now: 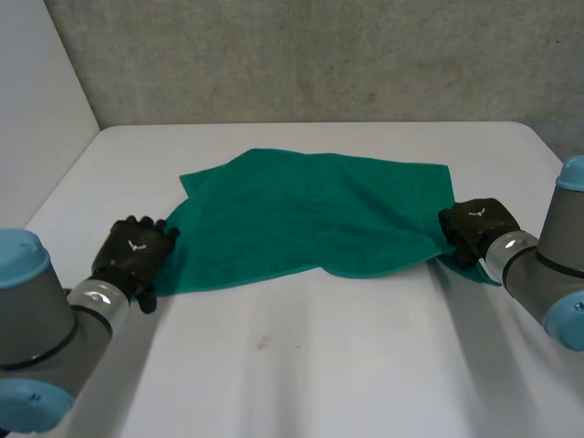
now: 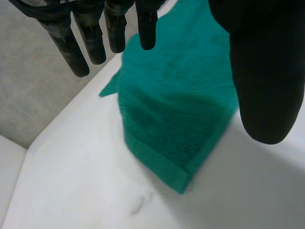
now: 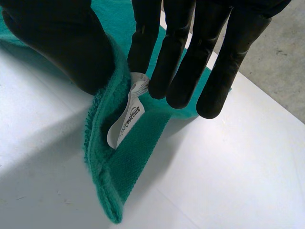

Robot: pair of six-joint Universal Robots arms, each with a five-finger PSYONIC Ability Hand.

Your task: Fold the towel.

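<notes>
A green towel (image 1: pixel 310 214) lies spread, slightly rumpled, across the middle of the white table (image 1: pixel 319 365). My left hand (image 1: pixel 135 251) is at the towel's near left corner, open. In the left wrist view its fingers (image 2: pixel 95 38) are straight and spread from the thumb, above the towel corner (image 2: pixel 176 109), which lies flat on the table. My right hand (image 1: pixel 474 228) is at the towel's right edge. In the right wrist view its thumb (image 3: pixel 57 38) and straight fingers pinch a raised fold of towel (image 3: pixel 114 176), beside a white label (image 3: pixel 126 119).
The table's far edge meets a grey wall (image 1: pixel 319 55). A pale panel (image 1: pixel 36 109) stands at the left. Bare tabletop runs in front of the towel, between my two arms.
</notes>
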